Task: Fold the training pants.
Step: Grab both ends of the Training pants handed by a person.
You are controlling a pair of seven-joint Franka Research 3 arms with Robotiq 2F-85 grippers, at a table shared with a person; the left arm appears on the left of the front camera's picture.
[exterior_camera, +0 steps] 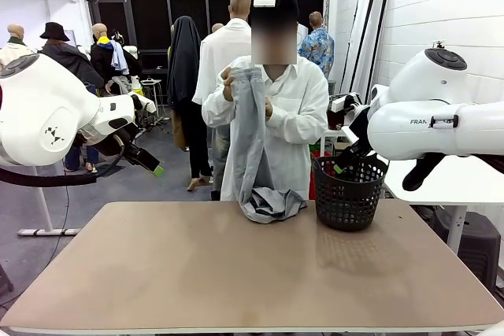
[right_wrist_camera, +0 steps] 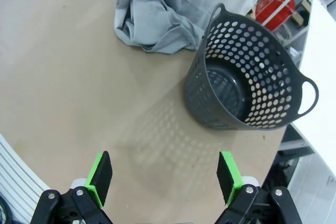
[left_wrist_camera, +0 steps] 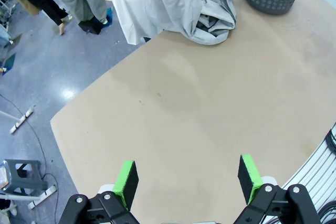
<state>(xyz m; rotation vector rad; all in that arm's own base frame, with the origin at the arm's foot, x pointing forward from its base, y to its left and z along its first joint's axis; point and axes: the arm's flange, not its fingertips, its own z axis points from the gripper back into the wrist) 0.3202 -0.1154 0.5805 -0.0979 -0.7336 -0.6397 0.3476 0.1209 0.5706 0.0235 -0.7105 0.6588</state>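
Observation:
A person at the far side holds the light grey training pants (exterior_camera: 250, 139) up by the top with both hands; the lower end lies bunched on the table (exterior_camera: 272, 204). That crumpled heap of the training pants (left_wrist_camera: 212, 17) lies at the table's far edge, and the same pile of the training pants (right_wrist_camera: 149, 17) sits beside the basket. My left gripper (exterior_camera: 150, 161) hangs raised at the left, and my left gripper (left_wrist_camera: 188, 178) stands open over bare table. My right gripper (exterior_camera: 346, 159) hovers by the basket, and my right gripper (right_wrist_camera: 164, 174) is open with nothing in it.
A black perforated basket (exterior_camera: 349, 192) stands empty on the table's far right, next to the pants. The brown table (exterior_camera: 236, 273) spreads wide in front. People stand beyond the table. A white table (exterior_camera: 449, 179) lies to the right.

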